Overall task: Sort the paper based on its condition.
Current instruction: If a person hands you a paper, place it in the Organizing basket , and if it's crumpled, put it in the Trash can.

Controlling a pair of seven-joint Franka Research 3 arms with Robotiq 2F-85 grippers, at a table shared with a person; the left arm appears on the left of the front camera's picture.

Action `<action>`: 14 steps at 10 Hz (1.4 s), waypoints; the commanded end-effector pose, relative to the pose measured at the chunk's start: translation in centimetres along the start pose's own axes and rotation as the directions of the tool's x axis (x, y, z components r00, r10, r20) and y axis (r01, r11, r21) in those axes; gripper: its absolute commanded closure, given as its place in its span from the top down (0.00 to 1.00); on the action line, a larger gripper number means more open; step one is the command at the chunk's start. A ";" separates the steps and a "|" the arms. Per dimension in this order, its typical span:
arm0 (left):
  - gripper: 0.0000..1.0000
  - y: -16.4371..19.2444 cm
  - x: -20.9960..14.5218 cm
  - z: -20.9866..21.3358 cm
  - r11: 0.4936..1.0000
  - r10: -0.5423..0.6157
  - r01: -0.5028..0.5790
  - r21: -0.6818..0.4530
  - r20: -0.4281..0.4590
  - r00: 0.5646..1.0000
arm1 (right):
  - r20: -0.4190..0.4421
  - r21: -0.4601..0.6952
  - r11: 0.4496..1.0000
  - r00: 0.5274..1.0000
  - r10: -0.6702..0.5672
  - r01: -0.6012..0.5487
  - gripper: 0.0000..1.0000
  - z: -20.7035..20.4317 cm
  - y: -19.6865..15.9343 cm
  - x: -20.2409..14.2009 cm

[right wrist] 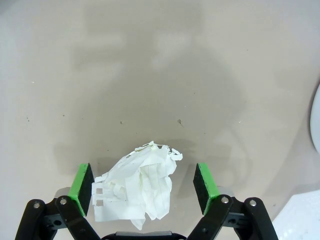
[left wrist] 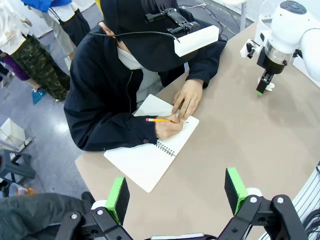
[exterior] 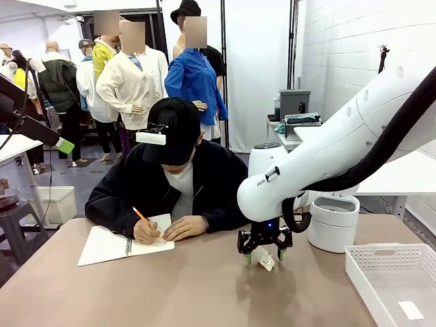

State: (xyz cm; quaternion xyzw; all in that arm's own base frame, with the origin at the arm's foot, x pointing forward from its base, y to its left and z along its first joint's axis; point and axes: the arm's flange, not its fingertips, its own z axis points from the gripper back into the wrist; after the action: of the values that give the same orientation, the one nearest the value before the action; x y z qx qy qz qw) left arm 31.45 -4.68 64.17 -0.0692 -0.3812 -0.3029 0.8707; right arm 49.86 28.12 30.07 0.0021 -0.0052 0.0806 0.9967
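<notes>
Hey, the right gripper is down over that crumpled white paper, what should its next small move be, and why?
Probably close the right gripper on the crumpled white paper sheet: its green pads stand open on either side of the wad, which lies on the tan table.

- Right arm (exterior: 306, 170): small dark marking on the white casing, front view; too small to read.
- No other text, label or number is legible.
</notes>
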 end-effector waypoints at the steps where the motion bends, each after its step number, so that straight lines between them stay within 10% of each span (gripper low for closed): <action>1: 1.00 0.0 0.1 -0.1 1.000 0.004 -0.003 -0.003 0.014 1.000 | 0.006 0.003 1.000 1.000 -0.002 0.002 1.00 0.0 -0.1 0.0; 4: 1.00 0.0 0.1 -0.1 1.000 0.004 -0.003 -0.003 0.014 1.000 | 0.006 0.003 1.000 1.000 -0.002 0.002 1.00 0.0 -0.1 0.0; 9: 1.00 0.0 0.1 -0.1 1.000 0.004 -0.003 -0.003 0.014 1.000 | 0.013 0.003 1.000 1.000 -0.016 0.016 0.06 0.1 -0.1 0.2; 14: 1.00 0.0 0.1 -0.1 1.000 0.004 -0.003 -0.003 0.014 1.000 | 0.064 -0.034 0.995 0.994 -0.090 0.092 0.06 6.1 0.6 -2.4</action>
State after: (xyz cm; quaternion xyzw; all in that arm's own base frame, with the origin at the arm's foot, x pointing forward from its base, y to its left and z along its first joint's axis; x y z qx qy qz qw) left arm 31.46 -4.68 64.17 -0.0692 -0.3811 -0.3029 0.8708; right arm 48.92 28.54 34.93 0.0046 -0.0323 0.0608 0.9976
